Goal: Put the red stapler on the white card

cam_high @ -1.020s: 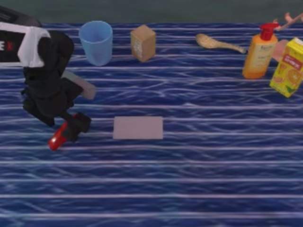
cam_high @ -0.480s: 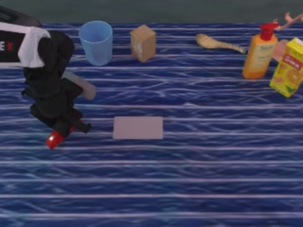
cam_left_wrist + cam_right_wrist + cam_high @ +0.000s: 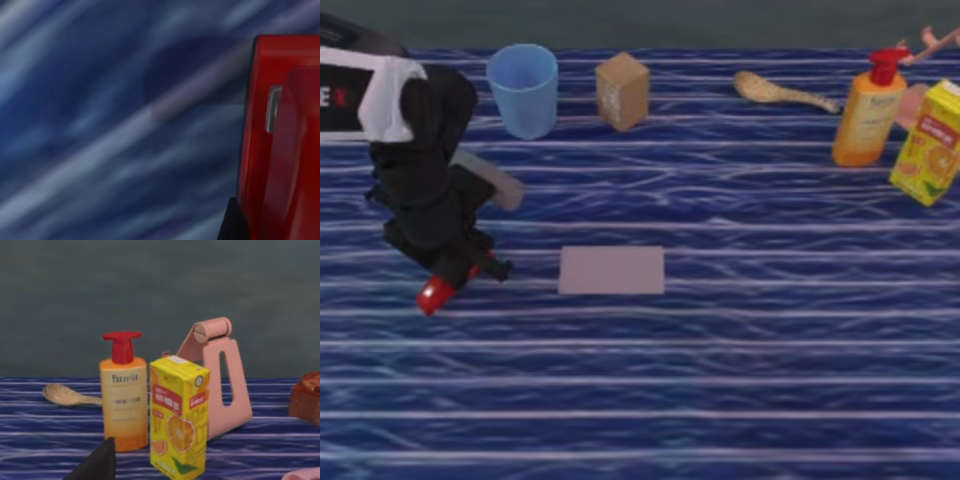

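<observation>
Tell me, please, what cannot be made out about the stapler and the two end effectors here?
- Red stapler: mostly under the left end effector in the top view; cut off by the edge in the left wrist view.
- Left end effector's grip: hidden by the arm.
- Right end effector: only a dark tip shows.

The top camera looked down at a slant on my table [image 3: 740, 380], taking in part of its blue-striped cloth from the blue cup [image 3: 522, 88] at the far left to the juice carton [image 3: 927, 142] at the far right.

My left wrist camera sat very close above the cloth, so the red stapler [image 3: 282, 145] filled one edge of its picture.

My right wrist camera looked level across the table toward the grey backdrop, near the orange pump bottle [image 3: 123, 400], the carton [image 3: 178, 415] and the wooden spoon [image 3: 65, 395], which the top view shared.
</observation>
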Available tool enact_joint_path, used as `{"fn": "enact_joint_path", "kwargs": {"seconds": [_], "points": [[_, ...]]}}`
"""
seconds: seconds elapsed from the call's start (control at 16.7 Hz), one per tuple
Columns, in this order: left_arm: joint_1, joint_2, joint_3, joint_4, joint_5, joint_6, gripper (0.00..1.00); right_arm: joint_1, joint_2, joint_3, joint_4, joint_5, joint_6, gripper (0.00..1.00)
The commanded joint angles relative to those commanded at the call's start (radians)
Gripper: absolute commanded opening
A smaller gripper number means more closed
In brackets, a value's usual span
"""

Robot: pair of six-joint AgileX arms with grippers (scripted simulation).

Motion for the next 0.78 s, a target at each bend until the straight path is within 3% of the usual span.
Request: {"fn": "enact_joint_path", "kwargs": {"seconds": [0.48, 0.78], "points": [[0.015, -0.101, 0.188, -0.305, 0.000, -0.004, 0.00, 0.000, 0.000, 0.000, 0.000, 0.000, 0.000, 1.00], [0.017, -0.128, 0.219, -0.348, -0.001, -0.005, 0.00, 0.000, 0.000, 0.000, 0.000, 0.000, 0.000, 1.00]]}}
